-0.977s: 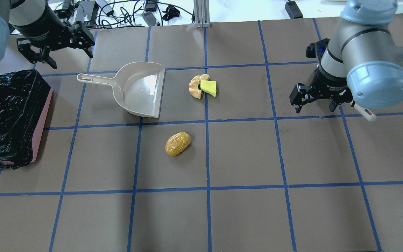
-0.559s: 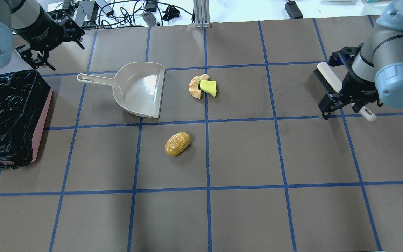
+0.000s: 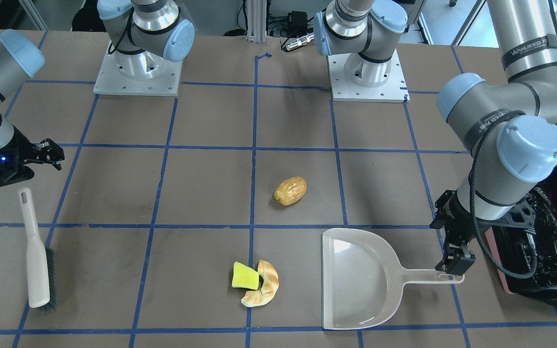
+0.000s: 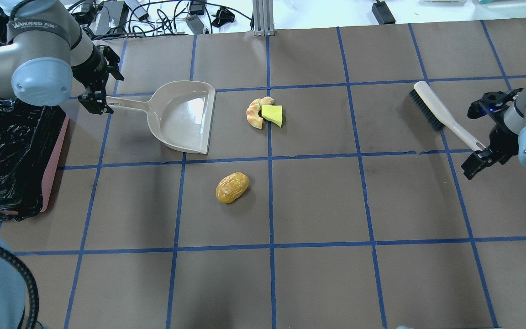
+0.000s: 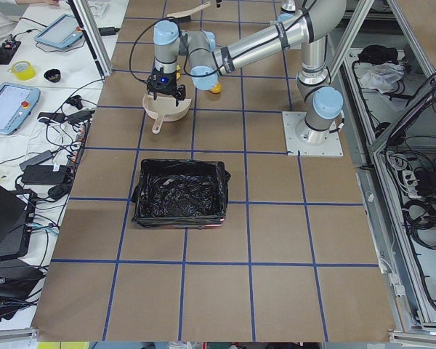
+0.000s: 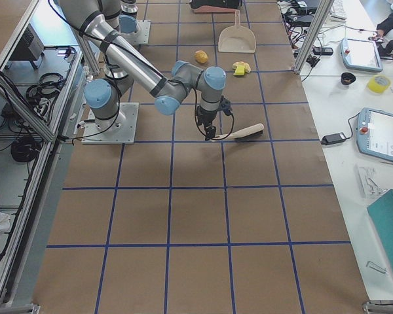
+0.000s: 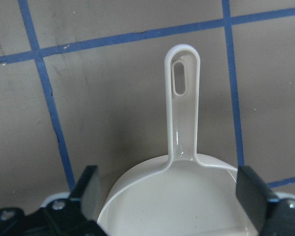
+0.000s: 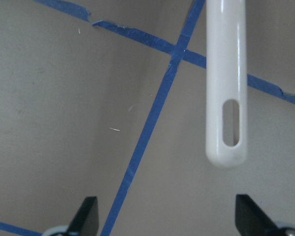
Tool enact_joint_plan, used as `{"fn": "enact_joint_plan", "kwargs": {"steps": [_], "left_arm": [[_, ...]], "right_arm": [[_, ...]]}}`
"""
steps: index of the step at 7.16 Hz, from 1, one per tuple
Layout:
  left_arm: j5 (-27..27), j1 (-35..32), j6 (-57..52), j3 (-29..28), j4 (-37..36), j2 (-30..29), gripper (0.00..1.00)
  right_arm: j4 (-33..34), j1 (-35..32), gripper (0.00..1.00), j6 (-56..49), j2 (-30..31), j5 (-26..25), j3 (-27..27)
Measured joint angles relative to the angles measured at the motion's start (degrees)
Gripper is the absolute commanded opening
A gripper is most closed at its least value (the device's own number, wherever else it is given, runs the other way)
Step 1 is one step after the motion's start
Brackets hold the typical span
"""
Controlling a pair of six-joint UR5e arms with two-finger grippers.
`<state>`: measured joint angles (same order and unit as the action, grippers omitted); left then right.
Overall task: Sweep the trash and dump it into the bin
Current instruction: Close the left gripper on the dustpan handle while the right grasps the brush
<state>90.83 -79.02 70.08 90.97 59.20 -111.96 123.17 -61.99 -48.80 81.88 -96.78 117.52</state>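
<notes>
The trash lies mid-table: a golden-brown lump (image 4: 232, 187), and a yellow wedge (image 4: 272, 114) touching a curved pastry (image 4: 255, 113). The pink bin (image 4: 55, 151), lined with a black bag, stands at the left edge. My left gripper (image 4: 94, 98) is open and empty over the handle end of the beige dustpan (image 4: 183, 114); in the left wrist view the handle (image 7: 182, 98) runs out between its fingers (image 7: 88, 191). My right gripper (image 4: 473, 167) is open and empty just past the handle tip of the brush (image 4: 432, 109), which shows in the right wrist view (image 8: 226, 98).
The dustpan's mouth faces the wedge and pastry, about a hand's width away. The lump lies a tile nearer me than the dustpan. Cables and power bricks (image 4: 153, 13) lie beyond the table's far edge. Blue tape lines grid the brown table (image 4: 318, 201).
My left gripper has come down over the dustpan handle's end. My right gripper has moved right and nearer me off the brush, which now shows in full.
</notes>
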Motion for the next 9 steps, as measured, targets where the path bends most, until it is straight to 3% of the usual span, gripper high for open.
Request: {"fn": "enact_joint_plan", "kwargs": {"steps": [5, 7, 8, 9], "left_arm": [[0.2, 0.0, 3.1, -4.8, -4.9, -9.8, 1.0], [0.3, 0.0, 3.1, -5.0, -5.4, -11.1, 0.93], [0.4, 0.0, 3.1, -5.0, -5.4, -11.6, 0.55], [0.4, 0.0, 3.1, -5.0, -5.4, -11.9, 0.1]], "right_arm": [[1.2, 0.3, 0.91, -0.5, -0.7, 0.0, 0.9], [1.4, 0.4, 0.91, -0.5, -1.0, 0.1, 0.4], [1.5, 0.4, 0.91, -0.5, -1.7, 0.1, -0.5], [1.6, 0.4, 0.91, -0.6, -2.7, 0.1, -1.5]]}}
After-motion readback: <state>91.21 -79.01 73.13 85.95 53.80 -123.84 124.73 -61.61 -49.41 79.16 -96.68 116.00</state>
